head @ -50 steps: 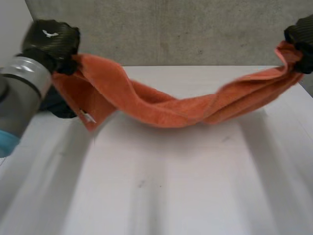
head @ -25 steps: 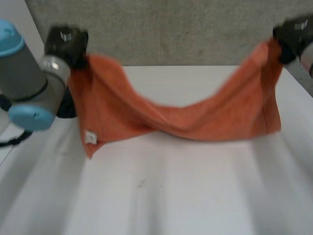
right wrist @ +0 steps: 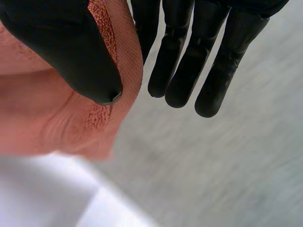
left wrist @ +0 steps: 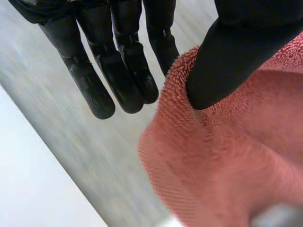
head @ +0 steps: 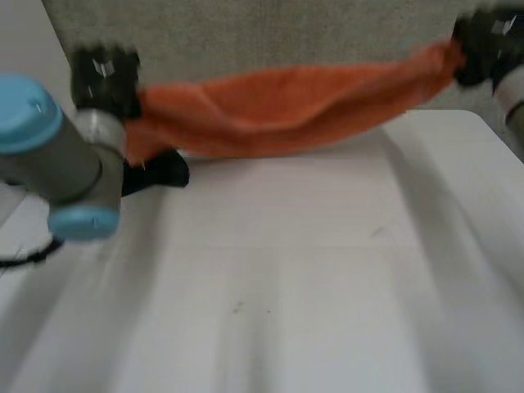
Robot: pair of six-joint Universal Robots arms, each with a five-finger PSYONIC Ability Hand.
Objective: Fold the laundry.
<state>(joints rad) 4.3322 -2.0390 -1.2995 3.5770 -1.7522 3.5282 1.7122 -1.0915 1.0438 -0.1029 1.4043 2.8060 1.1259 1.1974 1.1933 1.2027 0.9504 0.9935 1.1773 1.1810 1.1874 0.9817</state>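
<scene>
A white table (head: 286,270) stands before a rough grey wall (head: 286,41), and most of its top lies bare. Above its far edge an orange towel (head: 286,110) hangs in the air, stretched sideways between the two arms and, as far as we can tell, clear of the table. The left robot hand (head: 102,82) holds one end and the right robot hand (head: 479,45) the other, so the towel runs as a loose, bunched band rather than a flat sheet.

In the left wrist view the thumb (left wrist: 227,61) presses into the towel's edge and pinches it, while the fingers (left wrist: 118,71) point straight out beside it. The right wrist view shows the same: the thumb (right wrist: 71,52) is clamped on the edge and the fingers (right wrist: 189,56) are straight. Both robot hands are thus gripping the towel. A dark thing (head: 160,170) lies on the table just below the left end; we cannot tell what it is.

We judge this to be the spreading step, with the towel lifted and pulled out before it is laid flat. No fold shows yet, so the task looks to be near its start. The next move calls for lowering both ends together and drawing them toward the near side, so that the hanging edge lands first and the cloth settles without creases. Both pinches must hold firm, and the left end should stay clear of the dark thing.
</scene>
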